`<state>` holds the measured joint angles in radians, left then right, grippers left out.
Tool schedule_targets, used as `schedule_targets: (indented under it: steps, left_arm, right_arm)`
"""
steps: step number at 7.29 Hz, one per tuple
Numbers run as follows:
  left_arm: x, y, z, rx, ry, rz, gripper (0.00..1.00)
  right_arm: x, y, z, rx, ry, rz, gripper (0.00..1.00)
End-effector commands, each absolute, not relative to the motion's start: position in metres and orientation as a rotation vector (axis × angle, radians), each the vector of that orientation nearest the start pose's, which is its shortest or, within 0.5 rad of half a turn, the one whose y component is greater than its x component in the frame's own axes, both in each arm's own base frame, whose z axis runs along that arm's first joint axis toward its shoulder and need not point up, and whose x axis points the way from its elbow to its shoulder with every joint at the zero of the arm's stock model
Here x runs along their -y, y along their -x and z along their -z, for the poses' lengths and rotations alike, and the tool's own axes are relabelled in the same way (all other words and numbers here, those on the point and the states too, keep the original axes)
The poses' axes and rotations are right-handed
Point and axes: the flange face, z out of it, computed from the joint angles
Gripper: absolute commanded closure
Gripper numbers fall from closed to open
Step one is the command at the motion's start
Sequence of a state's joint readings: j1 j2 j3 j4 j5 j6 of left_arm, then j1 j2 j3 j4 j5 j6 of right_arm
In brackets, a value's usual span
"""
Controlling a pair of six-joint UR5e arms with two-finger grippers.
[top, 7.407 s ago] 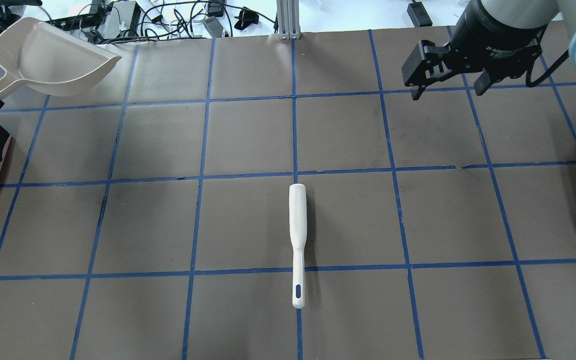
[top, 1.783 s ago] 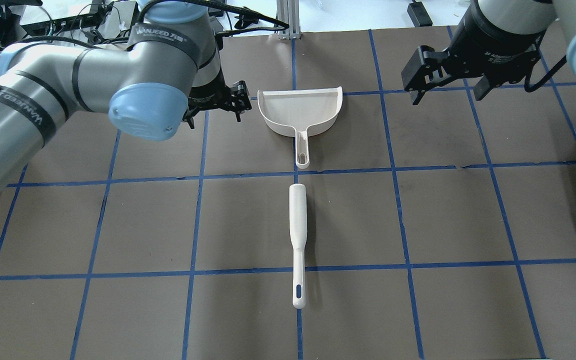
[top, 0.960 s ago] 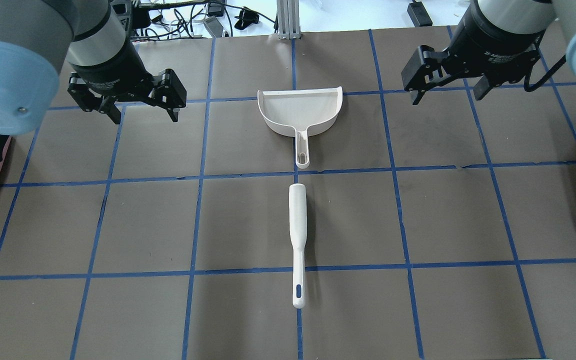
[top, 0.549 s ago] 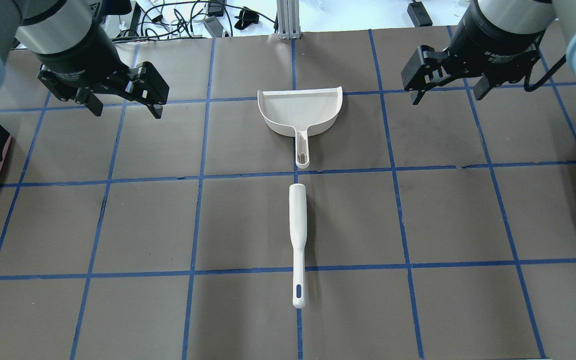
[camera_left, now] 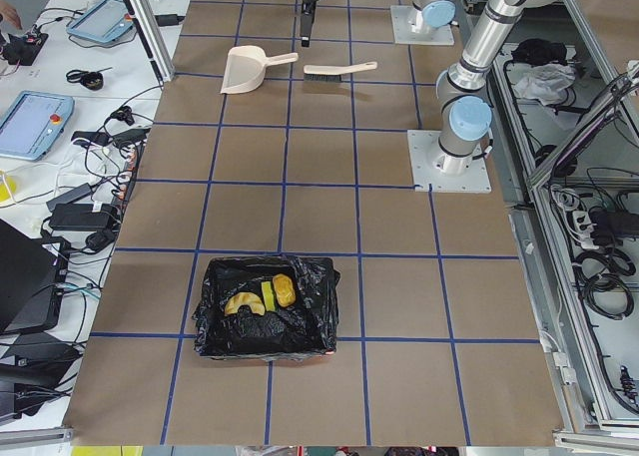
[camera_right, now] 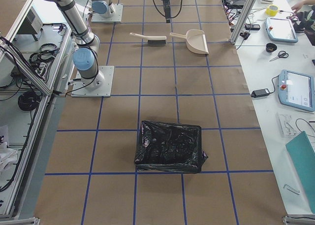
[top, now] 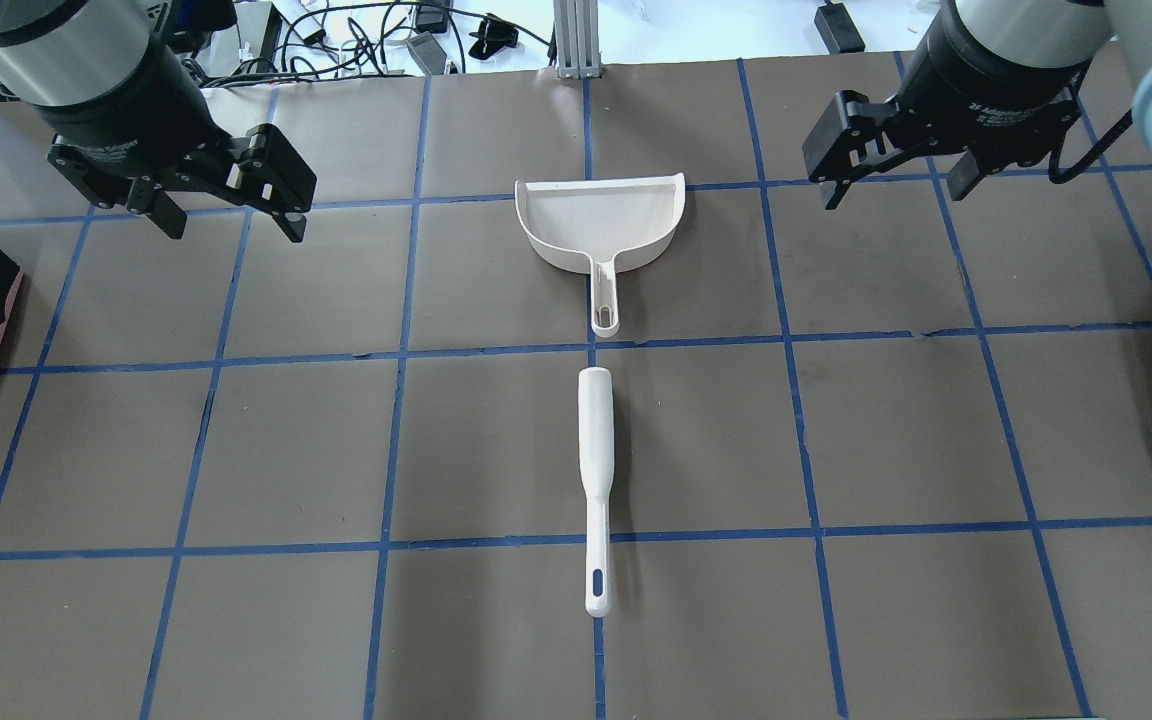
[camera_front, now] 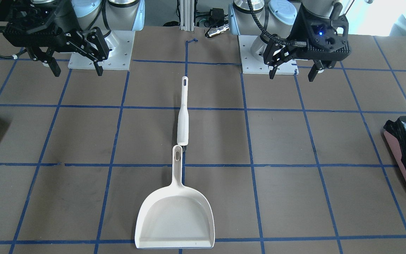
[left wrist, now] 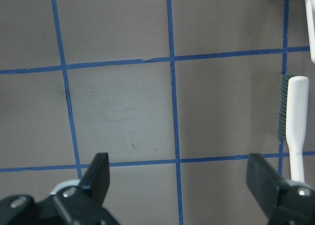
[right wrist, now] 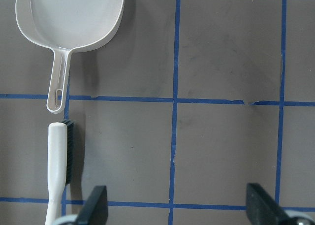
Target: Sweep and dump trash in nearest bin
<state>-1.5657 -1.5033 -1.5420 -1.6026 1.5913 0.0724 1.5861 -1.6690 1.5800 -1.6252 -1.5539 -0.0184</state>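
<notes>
Three pieces of trash (camera_left: 265, 296), a pale curve, a green-yellow block and a brown lump, lie in the black-lined bin (camera_left: 215, 321); left gripper (top: 233, 228) and right gripper (top: 896, 195) gape wide, empty.

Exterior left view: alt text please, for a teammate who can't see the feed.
A black-bagged bin stands near the camera on the brown gridded table, holding the trash: a yellow curved piece, a green-yellow sponge and a brown lump. At the far end lie a beige dustpan and a white brush.
</notes>
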Motion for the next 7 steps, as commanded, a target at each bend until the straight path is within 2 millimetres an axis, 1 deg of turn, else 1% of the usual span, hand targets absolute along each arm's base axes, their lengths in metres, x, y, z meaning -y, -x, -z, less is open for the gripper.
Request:
schedule_targets:
  steps: [1, 2, 5, 7]
  left_arm:
    - [0.4649, 0.1297, -0.5286, -3.115, -0.097, 0.087, 0.00]
    - [0.4631, 0.1282, -0.5322, -3.113, -0.094, 0.099, 0.00]
    - [0.4581, 0.1277, -0.5333, -3.109, -0.096, 0.094, 0.00]
    - [0.4582, 0.1220, -0.5325, -3.108, -0.087, 0.081, 0.00]
  right_arm:
    - [0.4598, -0.1421, -0.5361, -3.116, 0.057, 0.225, 0.00]
    - [0.4597, -0.1420, -0.5359, -3.117, 0.057, 0.223, 0.00]
    - [0.4597, -0.1420, -0.5359, -3.117, 0.062, 0.223, 0.00]
    - [0.4597, -0.1420, -0.5359, -3.117, 0.062, 0.223, 0.00]
